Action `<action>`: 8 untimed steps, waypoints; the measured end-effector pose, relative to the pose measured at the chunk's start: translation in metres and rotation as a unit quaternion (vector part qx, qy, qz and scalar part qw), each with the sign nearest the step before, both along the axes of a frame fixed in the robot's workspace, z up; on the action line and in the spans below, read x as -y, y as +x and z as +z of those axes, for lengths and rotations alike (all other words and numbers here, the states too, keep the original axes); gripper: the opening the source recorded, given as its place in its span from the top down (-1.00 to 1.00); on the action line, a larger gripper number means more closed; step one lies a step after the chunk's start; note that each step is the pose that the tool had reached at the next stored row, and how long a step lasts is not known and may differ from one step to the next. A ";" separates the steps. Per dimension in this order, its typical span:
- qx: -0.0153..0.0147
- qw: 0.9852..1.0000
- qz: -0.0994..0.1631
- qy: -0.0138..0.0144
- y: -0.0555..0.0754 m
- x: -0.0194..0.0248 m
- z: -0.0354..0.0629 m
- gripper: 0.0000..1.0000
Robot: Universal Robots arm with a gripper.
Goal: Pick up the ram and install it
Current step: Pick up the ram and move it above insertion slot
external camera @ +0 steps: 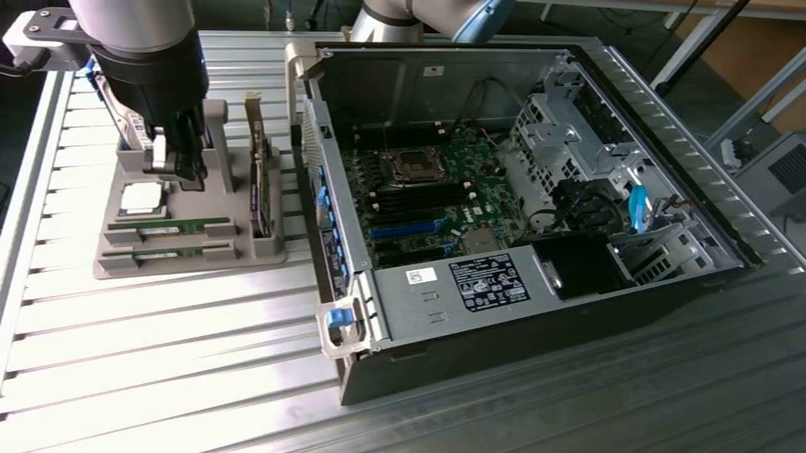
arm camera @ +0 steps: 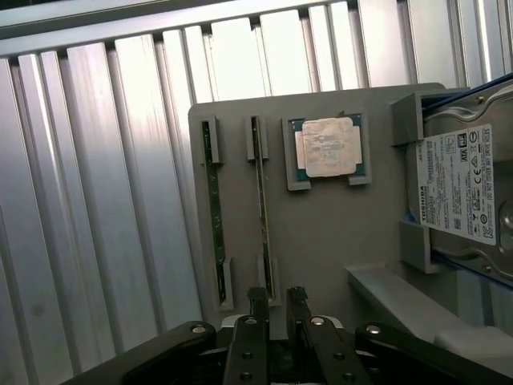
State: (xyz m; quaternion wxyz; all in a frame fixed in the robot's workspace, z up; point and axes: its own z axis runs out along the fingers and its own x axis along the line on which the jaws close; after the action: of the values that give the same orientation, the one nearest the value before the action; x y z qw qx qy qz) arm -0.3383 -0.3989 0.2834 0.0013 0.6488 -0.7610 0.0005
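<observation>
Two ram sticks stand on edge in slots of the grey holder (arm camera: 321,233). One ram stick (arm camera: 262,216) runs up to my gripper (arm camera: 277,306); the other ram stick (arm camera: 212,212) lies a slot further out. In the exterior view the sticks (external camera: 170,227) sit at the holder's near end, and my gripper (external camera: 176,168) hangs just above the holder (external camera: 189,260), over its middle. The fingers (arm camera: 258,303) stand slightly apart with nothing between them. The open computer case (external camera: 705,217) with its motherboard (external camera: 428,189) lies to the exterior view's right.
A square silver CPU (arm camera: 329,148) and a hard drive (arm camera: 465,192) also rest on the holder. A taller card (external camera: 260,189) stands upright at the holder's side nearest the case. Everything sits on a ribbed metal table (external camera: 151,330).
</observation>
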 end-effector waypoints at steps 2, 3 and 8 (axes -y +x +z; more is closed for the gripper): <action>0.000 1.000 0.000 0.000 0.000 0.0000 -0.0015 0.55; 0.000 1.000 0.000 0.000 0.000 0.0000 -0.0021 0.55; 0.000 1.000 0.000 0.000 -0.003 0.0000 -0.0039 0.55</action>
State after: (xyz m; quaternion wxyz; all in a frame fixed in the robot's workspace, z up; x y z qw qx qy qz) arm -0.3415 -0.3989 0.2795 0.0013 0.6488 -0.7609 0.0005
